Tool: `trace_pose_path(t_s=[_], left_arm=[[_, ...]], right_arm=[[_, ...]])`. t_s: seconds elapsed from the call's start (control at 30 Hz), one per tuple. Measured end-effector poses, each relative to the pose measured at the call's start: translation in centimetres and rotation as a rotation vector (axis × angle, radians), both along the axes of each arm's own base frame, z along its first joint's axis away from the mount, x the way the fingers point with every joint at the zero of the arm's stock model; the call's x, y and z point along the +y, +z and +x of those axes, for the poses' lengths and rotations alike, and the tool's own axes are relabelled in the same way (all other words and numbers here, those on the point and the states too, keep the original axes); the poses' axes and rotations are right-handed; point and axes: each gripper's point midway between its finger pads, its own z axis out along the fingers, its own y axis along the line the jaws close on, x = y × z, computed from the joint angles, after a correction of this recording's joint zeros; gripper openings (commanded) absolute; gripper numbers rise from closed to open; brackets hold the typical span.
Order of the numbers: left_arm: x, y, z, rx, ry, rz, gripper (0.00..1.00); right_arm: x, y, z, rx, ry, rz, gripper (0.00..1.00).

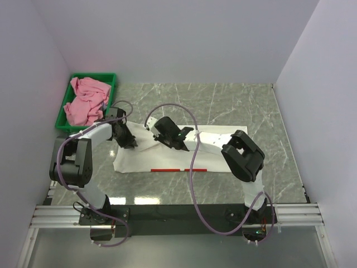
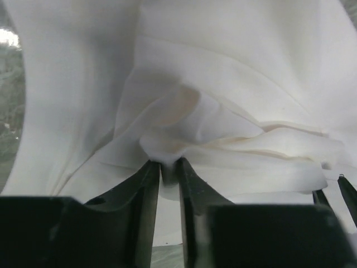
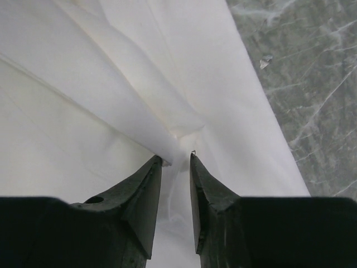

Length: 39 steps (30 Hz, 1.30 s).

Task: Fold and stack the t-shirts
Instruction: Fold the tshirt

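Left tool [image 2: 168, 165] letting go of white t-shirt [image 2: 234, 84]; right tool [image 3: 176, 159] parted.

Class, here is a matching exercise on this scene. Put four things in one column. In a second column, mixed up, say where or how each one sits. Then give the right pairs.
Column 1
1. white shirt
2. pink shirt
3. green tray
4. red print

Column 2
a. crumpled inside the tray
b. along the white shirt's near edge
c. at the far left corner of the table
d. spread out in the middle of the table

Pairs: 1-d, 2-a, 3-c, 4-b
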Motion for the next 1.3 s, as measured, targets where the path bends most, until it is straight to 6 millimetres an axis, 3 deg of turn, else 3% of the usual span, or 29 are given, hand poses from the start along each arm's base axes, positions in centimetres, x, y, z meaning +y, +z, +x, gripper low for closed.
trace_pose_path(t_s=[0.03, 0.1, 0.13, 0.2, 0.27, 0.4, 0.57, 0.7, 0.97, 1.13, 1.3], left_arm=[[0.1, -0.1, -0.2, 0.003, 0.002, 0.005, 0.39], [0.3, 0.0, -0.5, -0.001, 0.002, 0.013, 0.52], [0.5, 0.3, -0.6, -0.01, 0.005, 0.017, 0.65], [0.8, 1.3, -0.5, -0.04, 0.01, 0.028, 0.76], [1.0, 2.6, -0.3, -0.081, 0.019, 0.035, 0.79], [1.5, 4.9, 0.2, -0.162, 0.037, 0.052, 0.76], [1.3, 5.3, 0.5, -0.18, 0.038, 0.049, 0.67], [0.6, 4.7, 0.4, -0.167, 0.019, 0.045, 0.76], [0.2, 2.4, -0.4, -0.15, 0.004, 0.043, 0.86], [-1.1, 1.4, -0.1, -0.161, -0.025, 0.013, 0.84], [-2.3, 1.2, 0.3, -0.179, -0.042, -0.024, 0.74]], right_arm=[[-0.2, -0.3, -0.2, 0.009, 0.002, -0.008, 0.39], [-0.6, -0.9, -1.0, 0.045, 0.004, -0.023, 0.41], [-0.8, -1.1, -1.3, 0.064, 0.003, -0.027, 0.41], [-1.0, -1.2, -2.0, 0.108, -0.007, -0.012, 0.41], [-1.0, -0.7, -2.6, 0.152, -0.024, 0.033, 0.41], [-1.0, 2.2, -2.1, 0.239, -0.122, 0.222, 0.41], [-1.1, 5.6, 0.6, 0.345, -0.282, 0.523, 0.36], [-0.2, 5.5, 1.1, 0.432, -0.351, 0.636, 0.35], [2.0, 2.5, 0.7, 0.615, -0.399, 0.736, 0.34], [2.1, 1.6, 0.7, 0.653, -0.412, 0.764, 0.34], [2.2, 1.4, 0.5, 0.663, -0.404, 0.778, 0.34]])
